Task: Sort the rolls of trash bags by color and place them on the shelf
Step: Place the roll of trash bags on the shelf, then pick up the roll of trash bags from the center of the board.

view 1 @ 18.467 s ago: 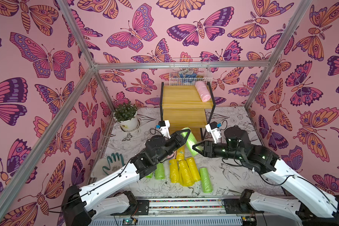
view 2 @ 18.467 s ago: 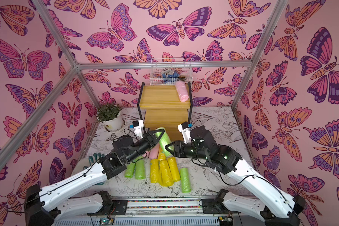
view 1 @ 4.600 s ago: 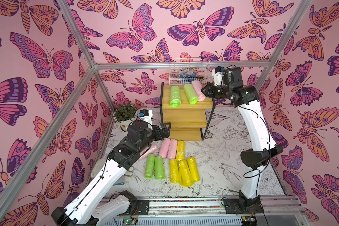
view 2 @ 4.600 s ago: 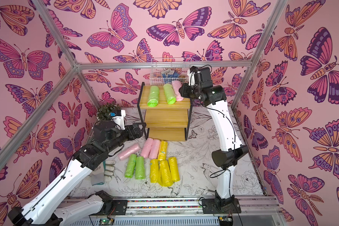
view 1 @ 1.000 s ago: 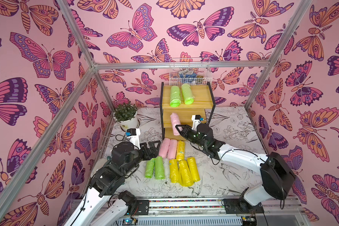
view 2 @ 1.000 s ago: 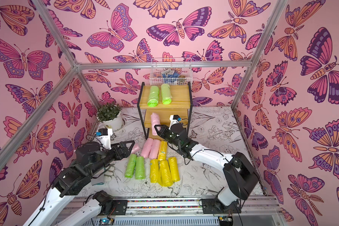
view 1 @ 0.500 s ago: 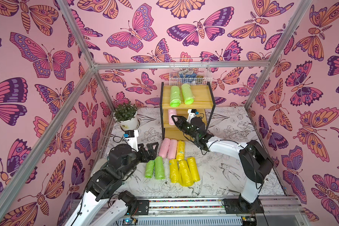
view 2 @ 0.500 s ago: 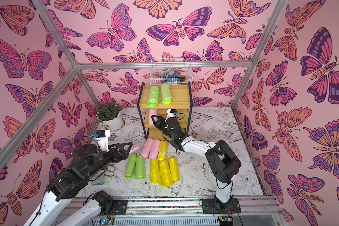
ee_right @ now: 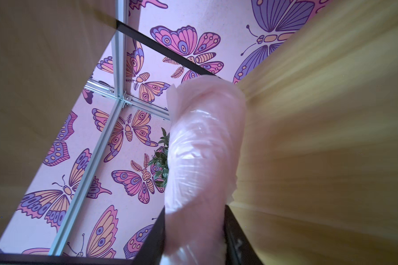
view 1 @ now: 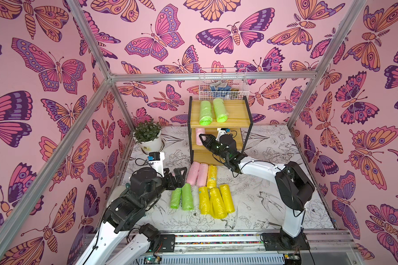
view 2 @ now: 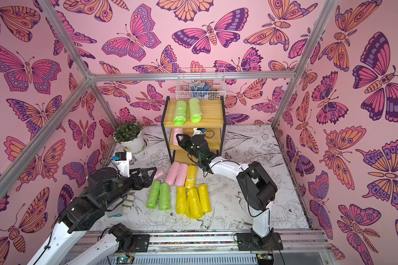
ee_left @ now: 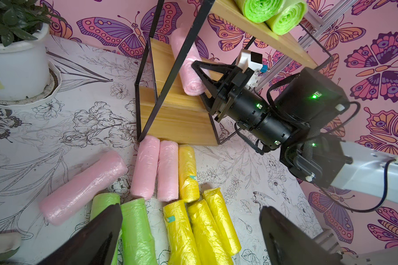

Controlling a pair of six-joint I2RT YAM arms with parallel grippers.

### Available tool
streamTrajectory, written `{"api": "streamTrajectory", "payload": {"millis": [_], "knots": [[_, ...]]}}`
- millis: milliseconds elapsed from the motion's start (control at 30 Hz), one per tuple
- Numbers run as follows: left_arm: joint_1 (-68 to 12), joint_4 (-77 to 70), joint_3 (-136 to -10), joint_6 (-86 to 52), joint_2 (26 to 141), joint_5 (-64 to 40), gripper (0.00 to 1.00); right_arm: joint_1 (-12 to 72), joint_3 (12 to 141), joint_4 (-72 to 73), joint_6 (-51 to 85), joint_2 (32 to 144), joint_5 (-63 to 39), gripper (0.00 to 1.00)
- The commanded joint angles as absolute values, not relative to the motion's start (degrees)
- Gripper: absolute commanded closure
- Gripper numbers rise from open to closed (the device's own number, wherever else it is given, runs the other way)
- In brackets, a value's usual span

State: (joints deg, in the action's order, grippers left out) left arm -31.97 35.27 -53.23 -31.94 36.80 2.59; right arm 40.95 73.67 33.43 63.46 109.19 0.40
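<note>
Gripper on the right arm (view 2: 178, 138) holds a pink roll (ee_left: 184, 57) on the middle board of the shelf (view 1: 237, 112). Left gripper (view 1: 175, 175) is wide open near the other rolls (view 1: 186, 199).

A potted plant (view 1: 147, 134) in a white pot is seen at about ten o'clock on the flower-printed table cover (view 1: 274, 202). A white wire basket (view 1: 223, 85) is placed at twelve o'clock, against the butterfly wallpaper (view 1: 170, 34). Blue and pale items are kept in it, too small to be identified.
</note>
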Motion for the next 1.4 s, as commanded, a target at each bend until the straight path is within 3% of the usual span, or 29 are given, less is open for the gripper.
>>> {"api": "streamTrajectory", "payload": {"millis": [0, 100, 167, 233, 367, 900, 1267, 1367], "knots": [[-32.26, 36.05, -53.53, -30.94, 37.04, 2.13, 0.01, 40.62, 75.78, 34.72, 60.68, 110.65, 1.20, 0.85], [-32.24, 36.04, -53.44, -31.10, 37.23, 2.02, 0.00, 40.63, 76.95, 31.93, 58.92, 110.68, 1.45, 0.75], [-32.24, 36.03, -53.36, -31.11, 37.23, 2.02, 0.00, 40.63, 77.08, 30.80, 58.14, 110.19, 1.97, 0.58], [-32.26, 36.09, -53.35, -31.02, 37.25, 2.19, 0.00, 40.62, 76.66, 30.60, 57.26, 109.48, 2.33, 0.48], [-32.26, 36.10, -53.09, -31.01, 37.27, 2.20, 0.00, 40.67, 76.02, 28.63, 55.35, 107.35, 2.97, 0.38], [-32.26, 36.00, -50.74, -33.07, 36.88, 1.23, 0.01, 43.07, 63.99, 17.81, 49.63, 88.87, 8.08, 0.36], [-32.52, 35.69, -47.98, -35.89, 40.16, -0.41, 0.03, 48.21, 57.64, -17.29, 45.56, 72.45, 5.97, 0.33], [-33.08, 35.48, -47.64, -36.54, 42.01, -0.88, 0.04, 50.14, 55.14, -26.47, 47.00, 69.25, 5.66, 0.28]]}}
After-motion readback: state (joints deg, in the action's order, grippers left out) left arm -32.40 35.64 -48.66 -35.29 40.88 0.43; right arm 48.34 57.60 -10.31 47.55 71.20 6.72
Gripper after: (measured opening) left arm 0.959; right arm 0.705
